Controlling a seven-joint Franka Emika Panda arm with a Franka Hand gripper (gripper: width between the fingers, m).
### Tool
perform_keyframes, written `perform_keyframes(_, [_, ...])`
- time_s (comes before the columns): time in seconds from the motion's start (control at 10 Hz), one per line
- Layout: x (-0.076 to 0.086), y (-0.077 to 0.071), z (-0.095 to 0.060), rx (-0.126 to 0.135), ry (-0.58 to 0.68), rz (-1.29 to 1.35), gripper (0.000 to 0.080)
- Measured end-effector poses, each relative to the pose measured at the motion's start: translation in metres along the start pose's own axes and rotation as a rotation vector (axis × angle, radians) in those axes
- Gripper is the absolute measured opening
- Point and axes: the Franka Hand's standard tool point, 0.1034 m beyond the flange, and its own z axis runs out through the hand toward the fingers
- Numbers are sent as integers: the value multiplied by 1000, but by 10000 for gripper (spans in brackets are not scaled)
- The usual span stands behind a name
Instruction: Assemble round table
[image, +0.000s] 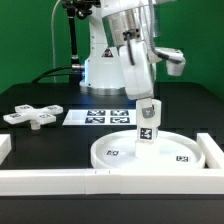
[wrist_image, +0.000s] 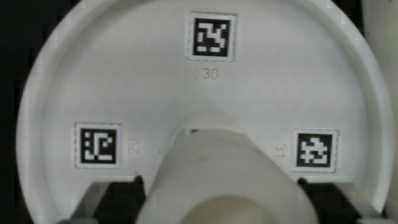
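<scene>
white leg (image: 147, 122) held upright over the round disc (image: 160, 160).
the hand (image: 142, 98) grips the leg's top; the cross-shaped base (image: 32, 116) lies well apart on the black tabletop (image: 50, 142).

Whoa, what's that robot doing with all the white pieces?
It's building a little round table. The robot arm has its jaws shut on the short leg and holds it upright over the middle of the round tabletop, which lies flat on the black table. It is hard to tell whether the leg touches the tabletop. The cross-shaped base lies by itself at the exterior view's left, with nothing holding it.
</scene>
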Motion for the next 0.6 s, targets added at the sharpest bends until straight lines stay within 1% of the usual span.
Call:
perform_keyframes(0.1, [-2, -1, 0, 12, -21, 110, 409])
perform_keyframes(0.2, [-2, -1, 0, 15, -34, 167, 409])
perform_keyframes(0.3, [-3, -1, 1, 14, -35, 178, 462])
perform_keyframes(0.4, [-4, 0, 1, 13, -39, 183, 581])
perform_keyframes(0.5, [-6, 2, 1, -12, -36, 110, 581])
perform_keyframes(0.6, [-11, 1, -3, -60, -34, 17, 636])
